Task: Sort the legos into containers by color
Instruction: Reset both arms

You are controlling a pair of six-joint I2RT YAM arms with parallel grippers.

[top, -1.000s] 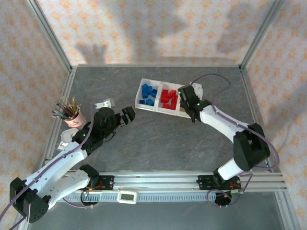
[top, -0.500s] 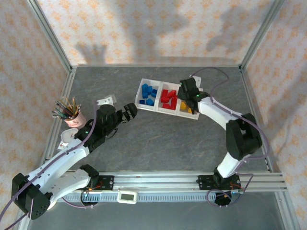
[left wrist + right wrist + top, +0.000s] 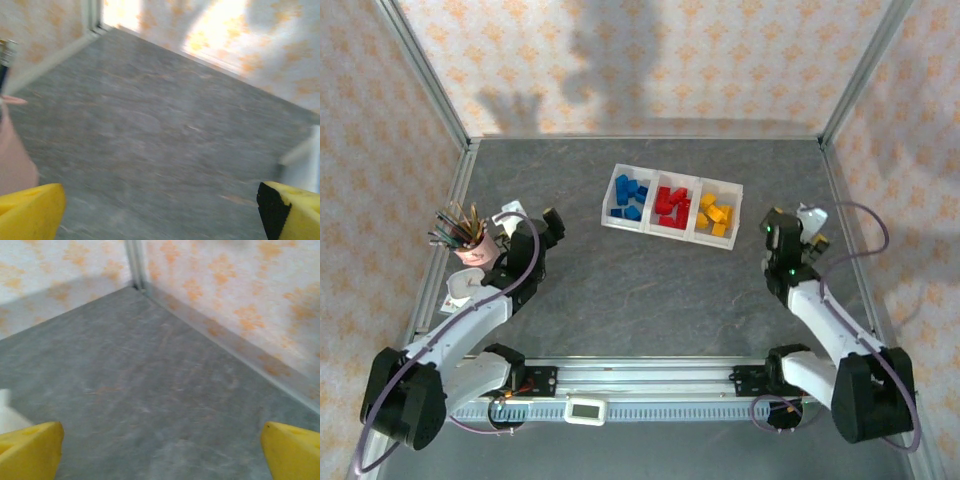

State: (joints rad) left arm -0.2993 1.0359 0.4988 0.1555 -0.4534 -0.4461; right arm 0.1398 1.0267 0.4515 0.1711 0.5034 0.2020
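The legos lie sorted in the white tray (image 3: pixel 665 231) at the table's middle: blue ones (image 3: pixel 631 198) in its left container, red ones (image 3: pixel 671 205) in the middle one, yellow-orange ones (image 3: pixel 716 214) in the right one. My left gripper (image 3: pixel 535 222) hangs left of the tray, near the pencil cup. In the left wrist view it (image 3: pixel 162 215) is open, with bare table between its yellow fingertips (image 3: pixel 30 212). My right gripper (image 3: pixel 795 232) is right of the tray and apart from it. It (image 3: pixel 160 452) is open and holds nothing.
A pink cup of pencils (image 3: pixel 470 245) stands at the left edge, close to my left arm, and its side (image 3: pixel 15 155) shows in the left wrist view. Metal frame posts and patterned walls enclose the grey table (image 3: pixel 650 290). A rail (image 3: pixel 700 375) runs along the near edge.
My right gripper opened above the yellow container, then pulled back to the right and toward the near edge. My left arm drew back to the left toward the pencil cup, still open.
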